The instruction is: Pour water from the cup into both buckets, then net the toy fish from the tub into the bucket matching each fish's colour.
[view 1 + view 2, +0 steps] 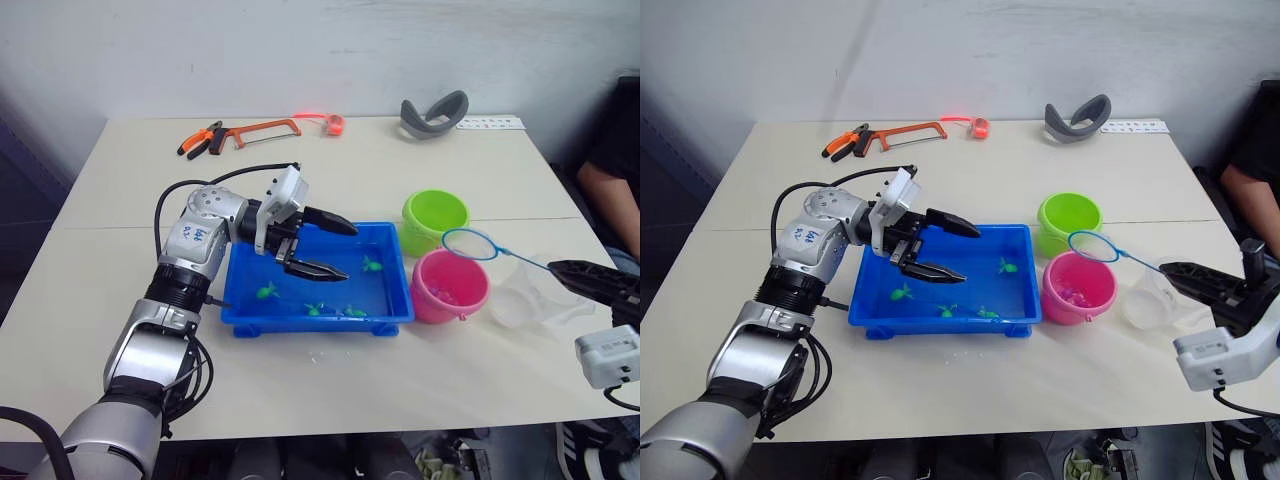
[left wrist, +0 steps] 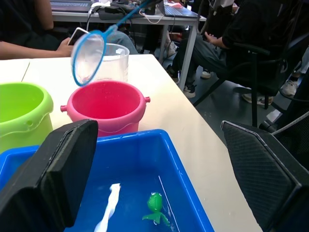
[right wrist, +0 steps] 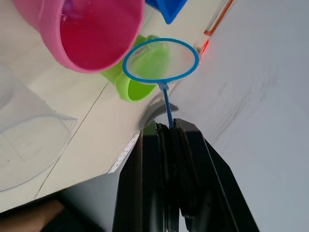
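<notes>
Overhead, right hand [image 3: 169, 126] clamped on net [image 1: 471, 243] above pink bucket [image 1: 450, 286]; left hand [image 1: 318, 248] wide open, empty, over tub [image 1: 318, 318]

Glossy plastic tub [image 1: 395, 300] and buckets [image 1: 450, 290], clear cup [image 1: 525, 300], matt table [image 1: 120, 290]

Net [image 2: 89, 57] over pink bucket [image 2: 105, 107], prob. empty

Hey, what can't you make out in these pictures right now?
- Green bucket contents: head views, its wall hides the inside.
- Water level in the cup: clear, too faint.
- Pink bucket contents: small purplish-pink shapes, too small to identify.
- Right gripper body: cut off by the head views' right edge.
</notes>
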Motion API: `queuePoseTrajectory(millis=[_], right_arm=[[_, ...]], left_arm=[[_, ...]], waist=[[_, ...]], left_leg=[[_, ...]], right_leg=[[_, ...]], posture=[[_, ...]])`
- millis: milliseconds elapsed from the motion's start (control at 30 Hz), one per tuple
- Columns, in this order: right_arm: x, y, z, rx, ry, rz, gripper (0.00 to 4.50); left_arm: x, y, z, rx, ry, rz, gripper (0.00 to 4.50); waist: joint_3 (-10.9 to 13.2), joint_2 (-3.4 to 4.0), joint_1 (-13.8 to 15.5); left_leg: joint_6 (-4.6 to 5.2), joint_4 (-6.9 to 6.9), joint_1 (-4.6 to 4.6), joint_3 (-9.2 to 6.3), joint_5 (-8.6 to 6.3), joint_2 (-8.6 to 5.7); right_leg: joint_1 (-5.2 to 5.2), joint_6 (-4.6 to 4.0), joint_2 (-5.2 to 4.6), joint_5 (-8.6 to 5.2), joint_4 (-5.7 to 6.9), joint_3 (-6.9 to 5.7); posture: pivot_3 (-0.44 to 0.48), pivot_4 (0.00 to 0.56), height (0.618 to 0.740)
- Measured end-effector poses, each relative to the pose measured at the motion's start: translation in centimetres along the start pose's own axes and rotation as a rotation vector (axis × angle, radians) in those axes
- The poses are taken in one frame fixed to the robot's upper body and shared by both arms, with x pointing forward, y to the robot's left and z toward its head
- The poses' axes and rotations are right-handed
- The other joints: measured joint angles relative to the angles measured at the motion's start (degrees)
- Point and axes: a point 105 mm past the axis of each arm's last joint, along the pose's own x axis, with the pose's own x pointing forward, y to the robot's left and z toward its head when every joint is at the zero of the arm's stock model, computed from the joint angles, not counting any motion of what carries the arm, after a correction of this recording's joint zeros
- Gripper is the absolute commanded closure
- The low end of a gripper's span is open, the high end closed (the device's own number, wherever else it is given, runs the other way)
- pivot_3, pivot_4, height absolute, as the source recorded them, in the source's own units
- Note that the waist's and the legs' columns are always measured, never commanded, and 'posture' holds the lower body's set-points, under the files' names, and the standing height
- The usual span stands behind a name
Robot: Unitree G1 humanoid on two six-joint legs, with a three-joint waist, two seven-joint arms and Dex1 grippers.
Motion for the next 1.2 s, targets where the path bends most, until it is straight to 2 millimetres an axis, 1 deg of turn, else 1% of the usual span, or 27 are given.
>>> queuePoseTrajectory(millis=[67,100,133,167,200,267,300,333,433,467,567,667,733,800,867,1067,1200], right_arm=[[-0.1,-0.8,-0.2,0.148,0.015,-0.065,4.5],[0.0,-1.2,-0.1,0.259,0.009,-0.098,4.5],[0.0,-1.3,-0.1,0.279,0.008,-0.105,4.5],[0.2,-1.7,0.3,0.415,-0.014,-0.135,4.5],[0.4,-1.9,0.7,0.507,-0.037,-0.142,4.5],[1.1,-2.0,2.3,0.778,-0.127,-0.14,4.5],[1.8,-1.7,4.4,1.023,-0.228,-0.096,4.5],[2.0,-1.6,5.2,1.094,-0.26,-0.071,4.5],[3.3,-1.4,7.8,1.44,-0.369,0.035,4.5],[3.5,-1.4,8.1,1.476,-0.38,0.048,4.5],[5.0,-1.7,9.4,1.662,-0.429,0.117,4.5],[6.6,-1.0,10.3,1.86,-0.426,0.233,4.5],[6.8,-0.7,10.4,1.895,-0.416,0.253,4.5],[7.9,-0.2,10.7,2.005,-0.399,0.315,4.5],[8.5,0.8,10.9,2.07,-0.356,0.377,4.5],[10.0,2.1,11.4,2.171,-0.3,0.453,4.5],[10.9,2.9,11.0,2.232,-0.245,0.45,4.5]], left_arm=[[-0.2,0.0,-0.1,-0.002,0.008,0.005,0.05],[-0.4,0.0,-0.1,-0.003,0.014,0.008,0.05],[-0.4,0.0,-0.2,-0.004,0.015,0.009,0.05],[-0.8,0.0,-0.4,-0.009,0.028,0.017,0.05],[-1.1,0.1,-0.6,-0.018,0.04,0.027,0.05],[-1.8,0.0,-1.6,-0.032,0.072,0.048,0.05],[-2.6,-0.3,-2.5,-0.052,0.102,0.063,0.05],[-2.9,-0.4,-2.8,-0.061,0.112,0.069,0.05],[-3.9,-0.9,-3.8,-0.087,0.148,0.092,0.05],[-4.0,-0.9,-3.9,-0.089,0.152,0.094,0.05],[-4.5,-1.2,-4.4,-0.094,0.18,0.108,0.05],[-4.9,-1.4,-4.4,-0.072,0.204,0.129,0.05],[-4.9,-1.5,-4.4,-0.067,0.205,0.129,0.05],[-5.2,-1.9,-4.5,-0.072,0.218,0.141,0.05],[-5.3,-2.2,-4.5,-0.068,0.222,0.146,0.05],[-5.4,-2.8,-4.5,-0.068,0.234,0.165,0.05],[-5.6,-2.8,-4.2,-0.067,0.231,0.187,0.05]], waist=[[0.0,0.0,0.0],[0.0,0.0,0.0],[0.0,0.0,0.0],[0.0,0.0,0.0],[0.0,0.0,0.0],[0.0,0.01,0.0],[0.0,0.01,0.0],[0.0,0.01,0.0],[0.0,0.0,0.0],[0.0,0.0,0.0],[0.0,0.0,0.0],[0.0,0.0,0.1],[0.0,0.0,0.2],[0.0,-0.02,0.0],[0.0,-0.02,0.0],[0.0,-0.02,-0.1],[0.0,-0.02,-0.1]], left_leg=[[0.0,0.0,0.0,-0.02,0.0,0.04],[0.0,0.0,0.0,-0.03,0.0,0.06],[0.0,0.0,-0.01,-0.04,0.0,0.06],[0.0,0.01,-0.01,-0.05,0.0,0.06],[0.0,0.01,0.0,-0.03,0.0,0.06],[0.0,0.0,0.0,-0.06,0.0,0.08],[0.0,0.0,-0.05,-0.14,0.0,0.12],[0.0,0.0,-0.06,-0.15,0.0,0.12],[0.03,0.03,-0.11,-0.21,-0.02,0.11],[0.04,0.04,-0.11,-0.2,-0.02,0.09],[0.06,0.04,-0.16,-0.21,-0.03,0.09],[0.09,0.01,-0.27,-0.26,-0.05,0.1],[0.11,0.01,-0.32,-0.28,-0.06,0.1],[0.14,0.02,-0.4,-0.26,-0.09,0.13],[0.18,0.01,-0.4,-0.24,-0.1,0.13],[0.17,0.0,-0.4,-0.25,-0.1,0.16],[0.19,0.0,-0.42,-0.25,-0.11,0.16]], right_leg=[[0.0,0.0,0.01,0.0,0.0,0.0],[0.0,0.0,0.0,0.0,0.01,0.02],[0.0,0.0,0.0,0.0,0.01,0.02],[0.0,0.0,0.0,0.0,0.04,0.02],[0.0,-0.01,0.0,0.0,0.05,0.01],[0.0,-0.01,-0.01,0.0,0.06,0.02],[0.0,-0.02,-0.08,0.0,0.06,0.09],[-0.01,-0.02,-0.12,0.0,0.06,0.1],[0.01,-0.03,-0.26,0.0,0.04,0.1],[0.0,-0.03,-0.26,0.0,0.05,0.1],[-0.06,-0.03,-0.26,0.0,0.04,0.12],[-0.12,-0.03,-0.27,0.0,-0.05,0.13],[-0.13,-0.03,-0.27,0.0,-0.11,0.11],[-0.17,-0.03,-0.3,0.0,-0.2,0.11],[-0.18,-0.03,-0.42,0.0,-0.2,0.13],[-0.19,-0.03,-0.35,0.0,-0.21,0.12],[-0.18,-0.03,-0.31,0.0,-0.24,0.11]], posture=[[0.0,0.15,0.74],[0.0,0.15,0.74],[0.0,0.15,0.74],[0.0,0.15,0.74],[0.0,0.15,0.74],[0.0,0.15,0.74],[0.0,0.15,0.74],[0.0,0.15,0.74],[0.0,0.15,0.74],[0.0,0.15,0.74],[0.0,0.15,0.74],[0.0,0.15,0.74],[0.0,0.15,0.74],[0.0,0.15,0.74],[0.0,0.15,0.74],[0.0,0.15,0.74],[0.0,0.15,0.74]])
